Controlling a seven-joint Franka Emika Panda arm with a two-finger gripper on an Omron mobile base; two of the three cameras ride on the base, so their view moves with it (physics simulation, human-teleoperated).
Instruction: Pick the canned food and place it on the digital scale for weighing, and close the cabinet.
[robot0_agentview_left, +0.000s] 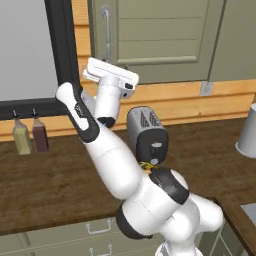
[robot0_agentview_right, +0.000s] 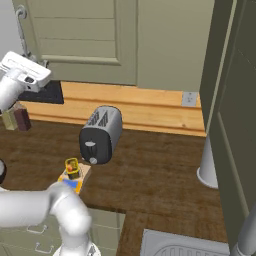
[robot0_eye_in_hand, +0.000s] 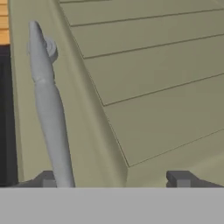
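Gripper (robot0_eye_in_hand: 117, 178) spread wide, empty, pressed close to cabinet (robot0_eye_in_hand: 144, 78) door. Handle (robot0_eye_in_hand: 49, 109) just beside one fingertip, long axis along the door edge. Tin (robot0_agentview_right: 72, 167) on scale (robot0_agentview_right: 75, 179), far below on worktop (robot0_agentview_right: 150, 170).

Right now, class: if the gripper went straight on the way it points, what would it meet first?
Most likely the olive-green cabinet door panel, which faces the gripper head-on in the hand view. The long metal handle lies off to one side, by one fingertip. Depth is hard to judge.
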